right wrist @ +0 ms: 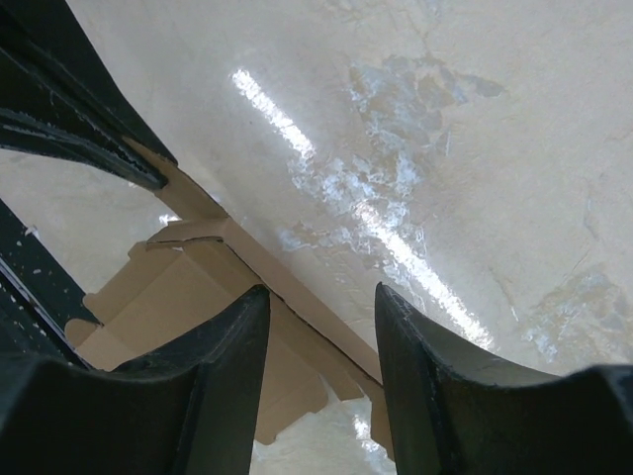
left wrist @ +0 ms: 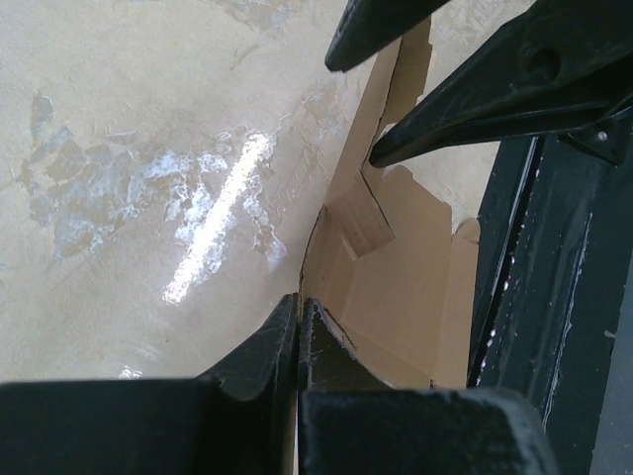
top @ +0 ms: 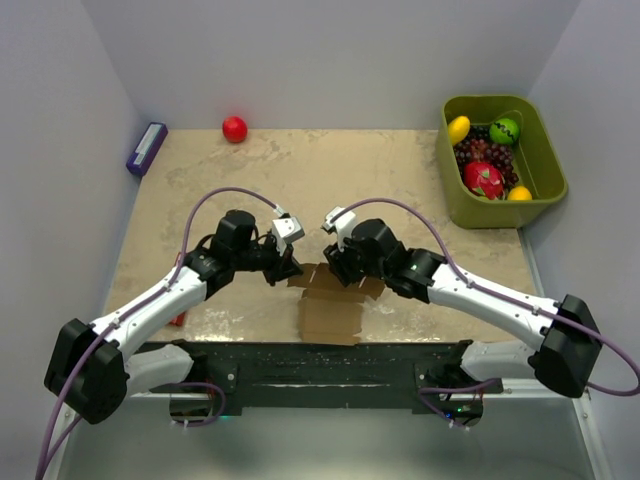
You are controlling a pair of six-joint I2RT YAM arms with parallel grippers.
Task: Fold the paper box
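The paper box (top: 330, 312) is a brown cardboard blank, partly raised, lying at the table's near edge between both arms. My left gripper (top: 287, 270) is at its far left corner. In the left wrist view that gripper (left wrist: 299, 309) is shut, pinching the upright edge of a side panel of the paper box (left wrist: 406, 297). My right gripper (top: 346, 272) is at the far right corner. In the right wrist view it (right wrist: 321, 302) stands open astride a narrow cardboard flap (right wrist: 297, 322), with gaps on both sides. The box's inside (right wrist: 168, 297) shows to the left of the right gripper's fingers.
A green bin (top: 548, 175) with fruit stands at the back right. A red ball (top: 234, 128) and a purple-blue box (top: 146, 148) lie at the back left. A bit of a red packet (top: 177, 320) shows under the left arm. The black base rail (top: 330, 362) borders the box.
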